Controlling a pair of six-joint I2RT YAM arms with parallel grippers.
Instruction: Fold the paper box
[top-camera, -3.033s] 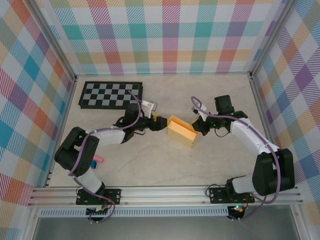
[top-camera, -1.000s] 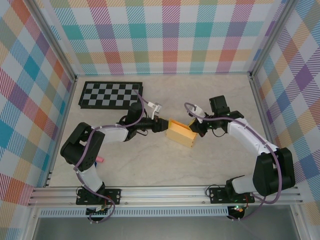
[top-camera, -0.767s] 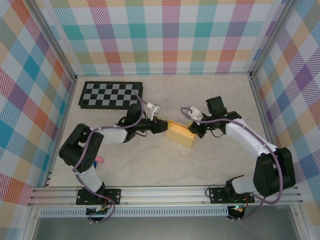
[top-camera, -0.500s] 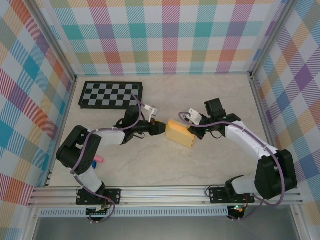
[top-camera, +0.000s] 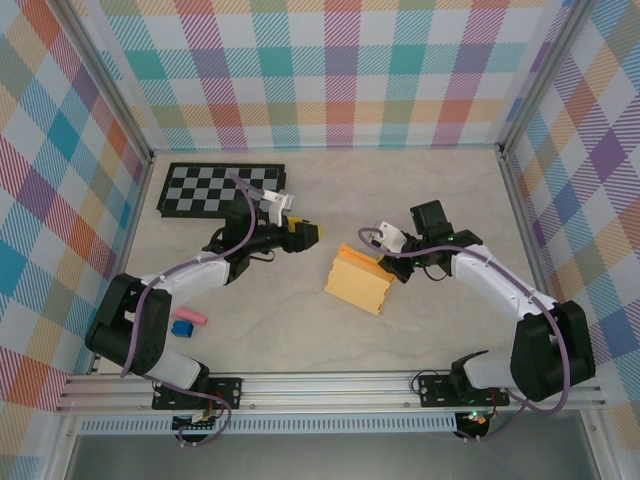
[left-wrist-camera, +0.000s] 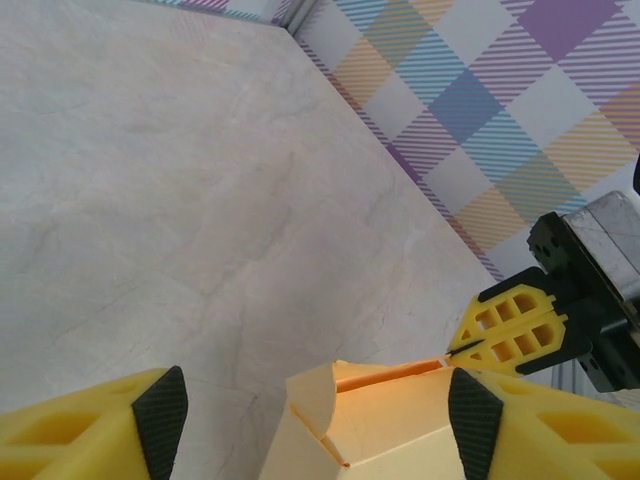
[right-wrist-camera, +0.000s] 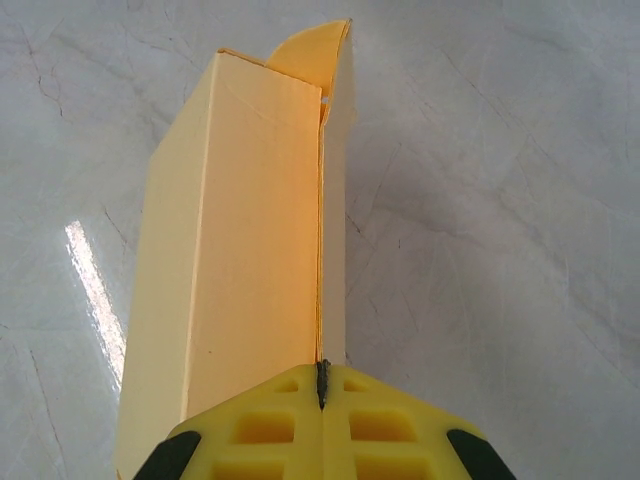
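table (top-camera: 300, 335): it is lying pale and marbled beneath both my grippers.
checkerboard (top-camera: 220, 190): it is sitting flat off to the outer side of my left gripper (top-camera: 310, 234), well apart.
paper box (top-camera: 358, 282): it is held up off the table, ahead of my left gripper and apart from it, one thin edge running into my right gripper (right-wrist-camera: 322, 400).
left gripper: I am holding its fingers spread wide, grasping nothing.
right gripper: I am pinching the paper box's edge, fingers pressed together.

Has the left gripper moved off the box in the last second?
Yes. The left gripper has backed away from the paper box, toward the checkerboard, leaving a gap.
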